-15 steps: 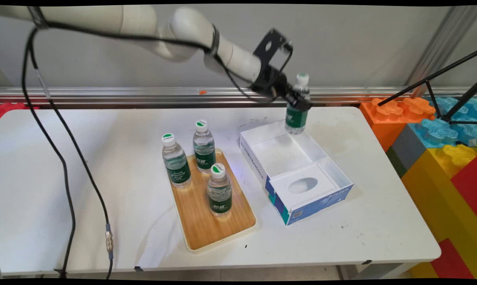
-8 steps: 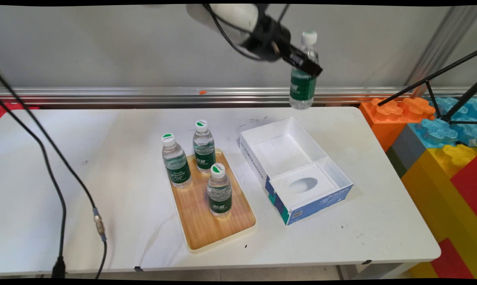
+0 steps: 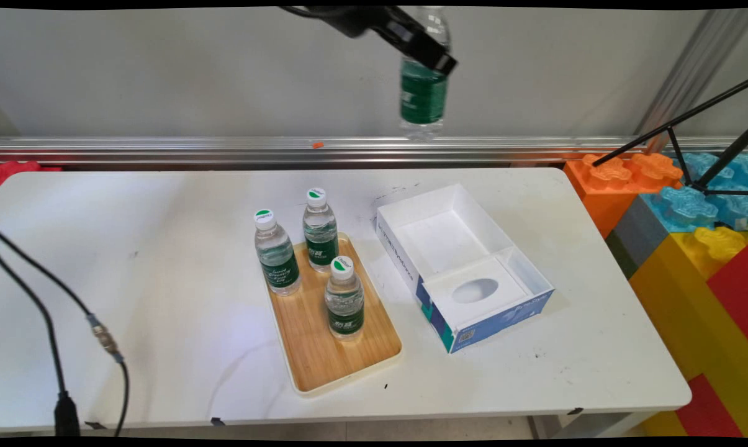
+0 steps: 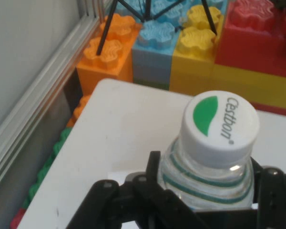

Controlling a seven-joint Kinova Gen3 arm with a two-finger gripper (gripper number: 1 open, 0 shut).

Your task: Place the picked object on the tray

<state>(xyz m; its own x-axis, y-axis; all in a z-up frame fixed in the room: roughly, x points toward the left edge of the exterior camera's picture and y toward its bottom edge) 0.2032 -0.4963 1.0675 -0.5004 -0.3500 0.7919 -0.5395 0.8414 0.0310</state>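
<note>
Water bottle (image 3: 423, 93) is at top centre of the frame, high above the table (image 3: 131, 248), with my gripper (image 3: 432, 53) clamped on its upper body below the white Cestbon cap (image 4: 220, 123). It's clear plastic with a green label, hanging upright. Lower down: three matching bottles (image 3: 319, 231) on the wooden tray (image 3: 324, 347), open white box (image 3: 460, 261) just right of it.

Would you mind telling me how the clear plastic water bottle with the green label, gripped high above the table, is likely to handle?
The clear plastic water bottle with the green label looks full, so probably heavy for its size. The black two-finger gripper clamps just above the green label, so the bottle may swing. Its thin ribbed wall would likely flex if squeezed.
</note>
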